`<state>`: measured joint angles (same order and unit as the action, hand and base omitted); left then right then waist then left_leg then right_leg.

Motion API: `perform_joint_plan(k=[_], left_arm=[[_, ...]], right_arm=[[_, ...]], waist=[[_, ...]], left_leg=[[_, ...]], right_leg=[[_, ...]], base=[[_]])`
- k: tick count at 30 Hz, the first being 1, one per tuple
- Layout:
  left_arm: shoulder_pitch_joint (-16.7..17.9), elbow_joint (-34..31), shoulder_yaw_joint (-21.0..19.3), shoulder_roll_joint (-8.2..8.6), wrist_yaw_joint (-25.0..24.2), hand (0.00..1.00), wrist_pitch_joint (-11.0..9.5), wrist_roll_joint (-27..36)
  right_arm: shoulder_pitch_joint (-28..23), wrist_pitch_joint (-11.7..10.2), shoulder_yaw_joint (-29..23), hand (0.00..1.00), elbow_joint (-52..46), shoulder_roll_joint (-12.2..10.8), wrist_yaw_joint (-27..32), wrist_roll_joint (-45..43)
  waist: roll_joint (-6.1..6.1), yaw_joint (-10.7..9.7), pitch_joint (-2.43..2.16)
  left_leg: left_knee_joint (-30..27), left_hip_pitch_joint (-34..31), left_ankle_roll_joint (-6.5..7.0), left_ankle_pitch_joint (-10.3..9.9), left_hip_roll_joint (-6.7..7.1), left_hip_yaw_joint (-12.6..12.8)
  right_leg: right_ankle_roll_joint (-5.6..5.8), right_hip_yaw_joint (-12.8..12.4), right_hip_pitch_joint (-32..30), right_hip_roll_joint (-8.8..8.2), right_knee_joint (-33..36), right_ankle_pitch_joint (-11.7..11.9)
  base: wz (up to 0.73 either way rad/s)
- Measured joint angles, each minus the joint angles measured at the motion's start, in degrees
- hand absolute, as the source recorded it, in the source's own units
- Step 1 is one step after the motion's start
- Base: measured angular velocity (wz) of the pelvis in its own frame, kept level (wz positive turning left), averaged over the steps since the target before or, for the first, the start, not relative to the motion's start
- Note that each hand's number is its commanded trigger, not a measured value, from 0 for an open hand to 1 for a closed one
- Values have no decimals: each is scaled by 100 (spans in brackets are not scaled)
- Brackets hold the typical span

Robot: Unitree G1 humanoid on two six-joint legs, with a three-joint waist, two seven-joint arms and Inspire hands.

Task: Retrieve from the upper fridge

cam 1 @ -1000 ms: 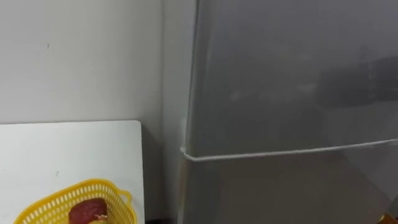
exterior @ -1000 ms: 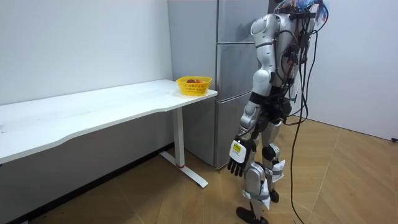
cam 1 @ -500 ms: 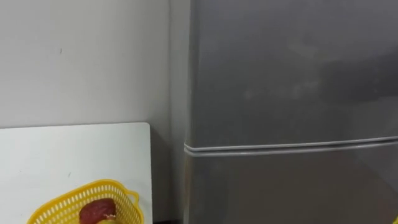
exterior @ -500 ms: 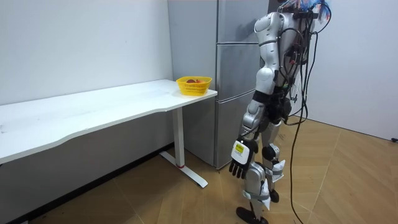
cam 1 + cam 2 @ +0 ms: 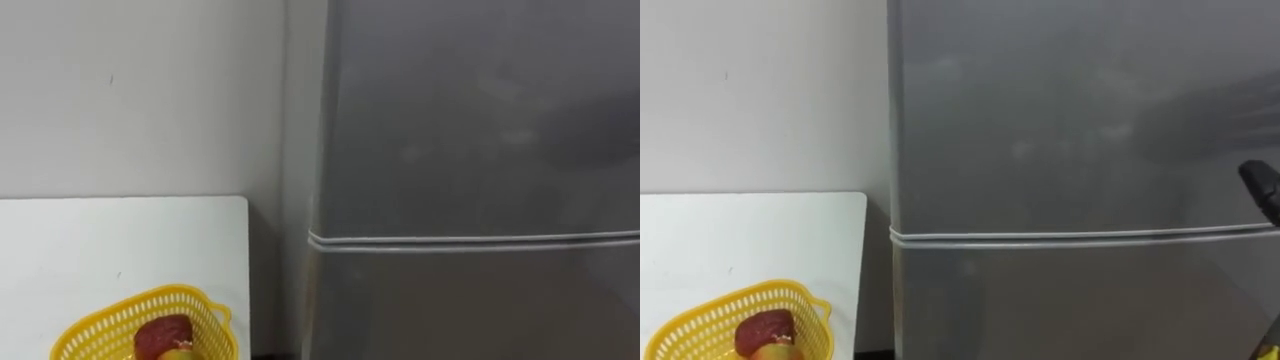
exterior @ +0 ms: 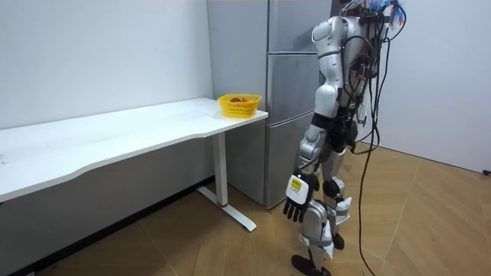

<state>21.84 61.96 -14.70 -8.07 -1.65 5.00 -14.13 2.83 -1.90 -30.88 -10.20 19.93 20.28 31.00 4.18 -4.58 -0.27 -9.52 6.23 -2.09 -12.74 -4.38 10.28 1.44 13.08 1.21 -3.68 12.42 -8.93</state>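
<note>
The robot stands upright on the wooden floor (image 6: 192,238), close in front of the fridge (image 6: 288,115) and facing it, with the table (image 6: 115,134) off to its left. Its left arm hangs straight down along its side, and the left hand (image 6: 295,205) dangles beside the thigh with its fingers relaxed and pointing at the floor, holding nothing. In the right eye view, a dark tip of the right hand (image 5: 1262,187) pokes in from the right edge, in front of the fridge and just above the seam between the doors. So little of it shows that I cannot tell whether it is released or clenched. The upper door (image 5: 480,110) of the fridge is a plain grey panel that is fully shut, and a thin pale seam separates it from the lower door (image 5: 470,310), which is also shut. Whatever is stored in the upper part is hidden behind that door, and neither hand touches it. To the left of the fridge, the white table stands against a bare white wall (image 5: 130,90). A yellow basket (image 5: 100,325) sits on the table at the end nearest the fridge. A dark red item (image 5: 163,335) lies inside it, touching a yellowish one (image 5: 182,350) at the lower edge of the view. The table is long, with a white leg and foot.
</note>
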Motion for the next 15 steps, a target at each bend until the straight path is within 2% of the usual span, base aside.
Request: perform_joint_plan(k=[4, 7, 10, 11, 13, 15], left_arm=[[-28, -40, -30, -5, 79, 0, 39, -13], [-105, -160, -2, -19, 131, 0, 177, 21], [-186, -197, 150, -58, 277, 0, 253, 56], [-231, -210, 200, -60, 277, 0, 321, 61], [-236, -329, 302, -62, 277, 0, 429, 66], [-245, -369, 387, -92, 281, 0, 481, 92]], right_arm=[[-168, 3, -220, 0, 603, -22, 656, -396], [-285, 10, -215, 0, 1124, -53, 1051, -683], [-624, 79, 52, 0, 1550, -182, 1390, -733], [-764, 163, 195, 0, 1639, -270, 1474, -727], [-983, 278, 371, 0, 1702, -427, 1524, -696], [-1043, 301, 636, 0, 2387, -559, 1462, -630]], waist=[[-16, -1, -18], [-61, -16, 13], [-68, 56, 26], [-93, 55, 29], [-129, 44, 26], [-131, 26, 9]], left_leg=[[0, -44, 0, 0, 1, 0], [-9, -73, 0, 0, 4, 39], [0, -57, 0, 0, 2, 62], [4, -58, 0, 1, 2, 66], [14, -68, 0, 1, 4, 66], [11, -46, 0, 1, 1, 63]], right_leg=[[18, 32, 17, 1, -86, 16], [20, 41, -15, -7, -79, 16], [27, -27, -24, 14, -82, 7], [27, -34, -34, 15, -82, 7], [33, -33, -45, 13, -89, 1], [32, -32, 1, 17, -109, 0]], base=[[3], [-1], [-5], [-6], [0], [0]])
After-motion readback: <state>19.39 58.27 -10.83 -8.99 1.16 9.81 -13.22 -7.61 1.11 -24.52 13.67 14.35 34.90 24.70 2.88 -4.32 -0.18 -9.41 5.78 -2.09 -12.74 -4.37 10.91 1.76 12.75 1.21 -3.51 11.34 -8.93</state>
